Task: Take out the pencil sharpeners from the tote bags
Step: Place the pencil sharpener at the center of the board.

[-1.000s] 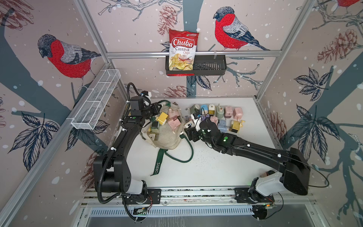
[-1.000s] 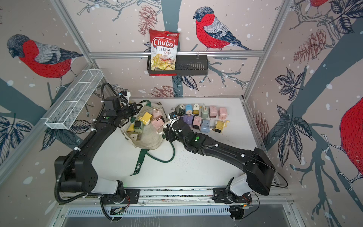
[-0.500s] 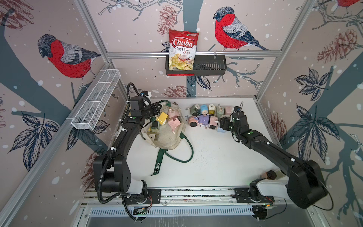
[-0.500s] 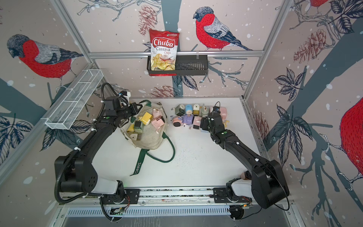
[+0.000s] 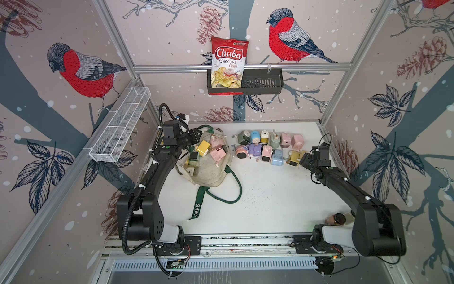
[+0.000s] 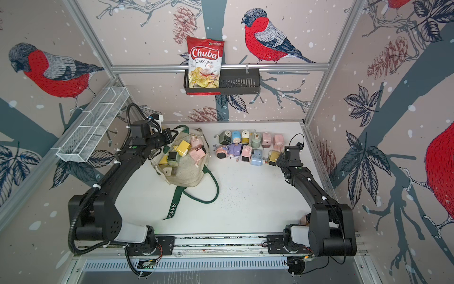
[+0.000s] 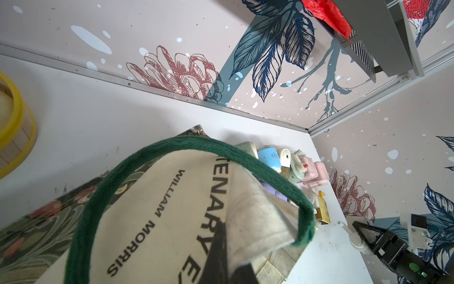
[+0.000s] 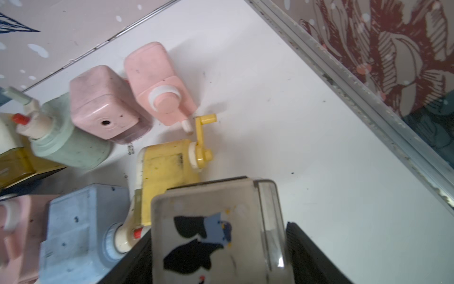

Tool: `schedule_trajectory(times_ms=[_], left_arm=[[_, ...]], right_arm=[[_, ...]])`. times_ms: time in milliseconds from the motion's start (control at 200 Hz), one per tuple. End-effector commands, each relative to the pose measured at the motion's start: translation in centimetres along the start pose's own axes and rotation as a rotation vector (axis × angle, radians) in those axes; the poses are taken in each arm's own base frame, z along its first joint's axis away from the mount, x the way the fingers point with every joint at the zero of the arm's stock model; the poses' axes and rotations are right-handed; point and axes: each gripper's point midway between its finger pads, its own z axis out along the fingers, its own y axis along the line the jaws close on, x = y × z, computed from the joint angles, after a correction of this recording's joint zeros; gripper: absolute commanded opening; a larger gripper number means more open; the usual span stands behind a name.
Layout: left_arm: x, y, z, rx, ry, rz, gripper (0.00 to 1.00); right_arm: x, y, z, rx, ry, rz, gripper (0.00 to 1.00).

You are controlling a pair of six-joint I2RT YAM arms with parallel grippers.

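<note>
Where the tote bag (image 5: 208, 172) slumps at the left of the white table (image 5: 270, 196), both top views show several pencil sharpeners (image 5: 203, 147) in its open mouth. The left gripper (image 5: 195, 136) is at the bag's rim. 11 others lie in 2 rows right of the bag, near the back wall. The right gripper (image 5: 303, 161) is at the right end of the front row, just beside a yellow sharpener (image 5: 293, 157).

From the left wrist, the left claw is closed, pinching the bag's cream canvas edge. The dark green strap handle (image 7: 172, 147) arches over lettering reading "WILLIAM MORRIS".

From the right wrist, 2 black fingers (image 8: 309, 253) clamp a cream sharpener (image 8: 216, 228) bearing a black-and-blue sticker. Beyond it on the table lie the yellow one, a blue sharpener (image 8: 78, 226), 3 pink ones and a green one.
</note>
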Motion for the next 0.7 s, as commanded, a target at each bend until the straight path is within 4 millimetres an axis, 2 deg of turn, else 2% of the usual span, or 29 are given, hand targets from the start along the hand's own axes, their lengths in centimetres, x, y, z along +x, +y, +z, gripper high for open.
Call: schedule_trajectory(times_ms=[0, 285, 515, 695], left_arm=[[-0.4, -0.2, -0.2, 0.005, -0.009, 0.007, 0.00], [-0.4, -0.2, -0.1, 0.008, -0.009, 0.006, 0.00], [-0.4, -0.2, -0.1, 0.008, -0.009, 0.007, 0.00], [-0.3, -0.2, 0.0, 0.009, -0.005, 0.005, 0.00]], right_arm=[[-0.2, -1.4, 0.5, 0.050, -0.002, -0.016, 0.49], [0.8, -3.8, 2.6, 0.113, 0.044, 0.011, 0.50], [1.8, -3.8, 4.6, 0.129, 0.102, 0.000, 0.51], [1.7, -3.4, 5.9, 0.127, 0.118, -0.009, 0.52]])
